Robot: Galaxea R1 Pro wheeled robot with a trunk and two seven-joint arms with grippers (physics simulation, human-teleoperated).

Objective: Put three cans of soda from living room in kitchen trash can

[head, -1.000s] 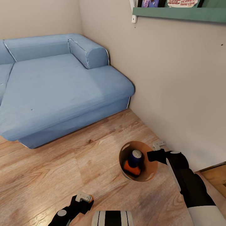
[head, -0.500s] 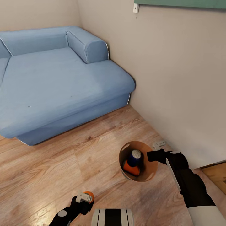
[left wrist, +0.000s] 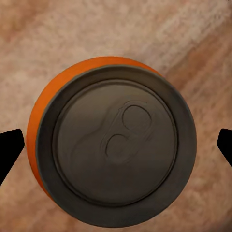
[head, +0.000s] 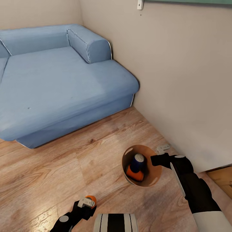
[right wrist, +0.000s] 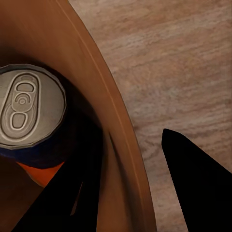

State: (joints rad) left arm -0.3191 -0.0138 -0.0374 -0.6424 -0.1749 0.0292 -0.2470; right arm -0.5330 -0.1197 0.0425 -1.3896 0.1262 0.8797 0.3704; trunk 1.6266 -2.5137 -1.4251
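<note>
While the right gripper (head: pixel 154 160) pinched the rim of the bin (head: pixel 154 180), one finger (right wrist: pixel 198 179) sat outside the wall and the other (right wrist: pixel 63 203) reached down inside, so that claw was clamped on the bin's edge and carried it above the floor (head: pixel 64 167). Inside that copper-brown bucket stood a dark blue can (head: pixel 137 162), silver top up, and beneath and beside it lay an orange can (head: pixel 133 174); the right wrist view caught the blue can's pull-tab top (right wrist: pixel 26 108) with a sliver of orange (right wrist: pixel 41 174) under it.

Over on the other side, the left gripper (head: pixel 86 203) had the third can (head: pixel 91 199), an orange one, between its fingers (head: pixel 82 203). From the left wrist view the can's grey top (left wrist: pixel 116 145) loomed large with a dark fingertip (left wrist: pixel 9 150) at either edge, spread a little wider than the can.

Beyond both arms ran light wood planks, then the blue sofa (head: pixel 58 83) tucked into the corner, its end near the pale wall (head: pixel 180 80). A strip of green shelf (head: pixel 187 1) showed high on that wall.
</note>
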